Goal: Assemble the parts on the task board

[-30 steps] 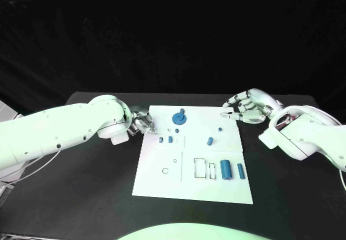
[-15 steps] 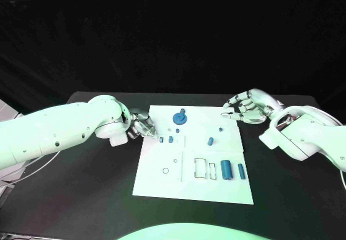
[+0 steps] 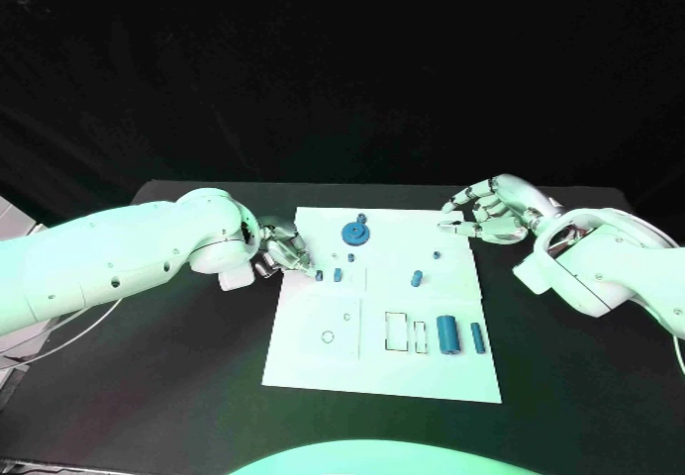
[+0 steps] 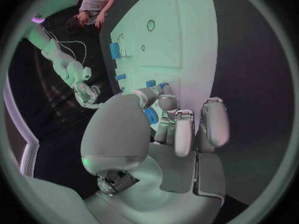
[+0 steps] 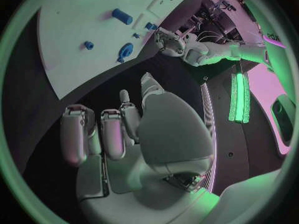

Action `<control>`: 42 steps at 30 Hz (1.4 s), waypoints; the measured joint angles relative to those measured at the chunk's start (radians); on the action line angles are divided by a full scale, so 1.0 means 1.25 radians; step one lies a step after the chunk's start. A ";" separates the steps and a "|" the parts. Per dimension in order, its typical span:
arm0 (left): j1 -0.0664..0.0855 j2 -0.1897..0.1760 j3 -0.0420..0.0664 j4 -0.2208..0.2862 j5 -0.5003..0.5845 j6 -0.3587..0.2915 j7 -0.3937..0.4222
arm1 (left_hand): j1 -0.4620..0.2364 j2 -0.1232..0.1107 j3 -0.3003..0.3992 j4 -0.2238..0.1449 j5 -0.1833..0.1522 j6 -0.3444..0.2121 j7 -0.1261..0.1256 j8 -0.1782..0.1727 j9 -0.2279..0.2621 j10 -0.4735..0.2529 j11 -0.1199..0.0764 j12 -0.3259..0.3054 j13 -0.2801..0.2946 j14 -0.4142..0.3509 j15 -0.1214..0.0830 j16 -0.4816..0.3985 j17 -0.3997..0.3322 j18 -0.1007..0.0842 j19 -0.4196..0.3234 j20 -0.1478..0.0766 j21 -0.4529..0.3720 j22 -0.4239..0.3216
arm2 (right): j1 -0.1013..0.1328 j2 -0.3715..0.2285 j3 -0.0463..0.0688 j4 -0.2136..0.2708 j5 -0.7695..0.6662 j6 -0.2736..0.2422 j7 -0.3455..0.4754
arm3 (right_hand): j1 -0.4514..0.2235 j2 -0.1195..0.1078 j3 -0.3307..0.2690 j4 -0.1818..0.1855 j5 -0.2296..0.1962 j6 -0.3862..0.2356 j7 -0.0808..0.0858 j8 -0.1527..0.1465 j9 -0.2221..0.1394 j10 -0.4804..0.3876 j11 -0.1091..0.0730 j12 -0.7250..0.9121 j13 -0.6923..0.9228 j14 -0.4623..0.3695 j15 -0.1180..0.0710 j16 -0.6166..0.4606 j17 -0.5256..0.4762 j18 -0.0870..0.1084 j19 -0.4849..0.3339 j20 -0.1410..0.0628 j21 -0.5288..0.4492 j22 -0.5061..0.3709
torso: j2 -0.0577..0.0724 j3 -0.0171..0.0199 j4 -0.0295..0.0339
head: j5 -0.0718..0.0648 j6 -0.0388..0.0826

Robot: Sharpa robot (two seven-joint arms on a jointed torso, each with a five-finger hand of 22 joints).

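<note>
Lying flat on the black desk [image 3: 171,366], the white task board [image 3: 374,348] is seen with two blue cylinders [image 3: 446,334] nearest, small blue pegs [image 3: 339,276] mid-board, and a blue wheel-shaped part [image 3: 352,235] farthest. The left robot hand [image 3: 281,250] is positioned at the board's left edge; in its wrist view a blue part [image 4: 151,115] is lying on the board beyond its fingertips. The right robot hand [image 3: 490,213] is held curled and empty off the far right corner.

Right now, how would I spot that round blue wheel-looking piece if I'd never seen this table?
Find the white task board in the middle of the black table. Look at its far edge, between the two hands: the blue wheel piece sits there. It is the one round, disc-shaped part; the other blue parts are small pegs or short cylinders.
</note>
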State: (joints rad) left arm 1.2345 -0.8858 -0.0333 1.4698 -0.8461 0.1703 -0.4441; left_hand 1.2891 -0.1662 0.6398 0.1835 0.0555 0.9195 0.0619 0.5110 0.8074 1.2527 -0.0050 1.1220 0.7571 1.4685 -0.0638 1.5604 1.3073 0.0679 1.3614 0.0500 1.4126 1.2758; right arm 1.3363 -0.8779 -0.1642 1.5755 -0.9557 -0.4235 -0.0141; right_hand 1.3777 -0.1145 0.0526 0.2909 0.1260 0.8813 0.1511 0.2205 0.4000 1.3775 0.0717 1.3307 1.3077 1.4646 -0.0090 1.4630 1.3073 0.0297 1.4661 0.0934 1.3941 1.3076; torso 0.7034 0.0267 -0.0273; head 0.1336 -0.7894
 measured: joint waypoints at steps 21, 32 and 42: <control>-0.003 0.021 -0.003 -0.013 -0.016 -0.004 -0.003 | -0.005 0.005 -0.006 0.002 0.000 0.008 -0.002 0.003 -0.003 0.003 -0.003 0.003 0.005 0.000 0.000 0.000 0.000 0.000 0.000 0.000 0.000 0.002 | 0.000 0.000 0.000 0.000 0.000 0.000 0.000 | 0.000 0.000 0.000 0.000 0.000 0.000 0.000 0.000 0.000 0.000 0.000 0.000 0.000 0.000 0.000 0.000 0.001 0.000 0.000 0.000 0.000 0.000 | 0.000 -0.0004 0.0002 | -0.003 -0.004; -0.003 0.026 -0.003 -0.014 -0.038 -0.012 -0.004 | 0.001 0.011 -0.002 -0.003 -0.003 0.008 -0.002 0.007 -0.001 0.006 -0.006 0.006 0.010 0.000 0.000 0.003 0.000 0.000 0.000 0.000 0.000 0.007 | 0.000 0.000 0.000 0.000 0.000 -0.001 0.000 | 0.000 0.000 0.000 0.000 0.000 0.000 0.000 0.000 0.000 0.000 0.000 0.000 0.000 0.000 0.000 0.000 0.000 0.000 0.000 0.000 0.000 0.000 | -0.001 -0.0004 0.0002 | -0.004 -0.005; -0.003 0.026 -0.002 -0.016 -0.042 -0.016 -0.003 | 0.004 0.014 -0.002 -0.002 -0.005 0.011 -0.005 0.007 0.000 0.006 -0.006 0.006 0.011 0.000 0.000 0.003 0.000 0.000 0.000 0.000 0.000 0.007 | 0.000 0.000 0.000 0.000 0.000 -0.001 0.000 | 0.000 0.000 0.000 0.000 0.000 0.000 0.000 0.000 0.000 0.000 0.000 0.000 0.000 0.000 0.000 0.000 0.000 0.000 0.000 0.000 0.000 0.000 | -0.001 0.0002 0.0001 | -0.004 -0.006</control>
State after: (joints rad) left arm 1.2306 -0.8529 -0.0363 1.4502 -0.8983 0.1499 -0.4481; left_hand 1.2935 -0.1487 0.6374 0.1804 0.0495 0.9332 0.0554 0.5198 0.8068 1.2602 -0.0125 1.1299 0.7708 1.4685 -0.0638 1.5644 1.3073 0.0679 1.3615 0.0500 1.4126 1.2840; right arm 1.3362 -0.8774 -0.1642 1.5754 -0.9561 -0.4241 -0.0146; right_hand 1.3778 -0.1146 0.0526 0.2909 0.1260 0.8813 0.1511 0.2204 0.4001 1.3775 0.0717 1.3306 1.3075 1.4646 -0.0090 1.4630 1.3078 0.0296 1.4661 0.0934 1.3941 1.3081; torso 0.7027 0.0268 -0.0272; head 0.1286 -0.7967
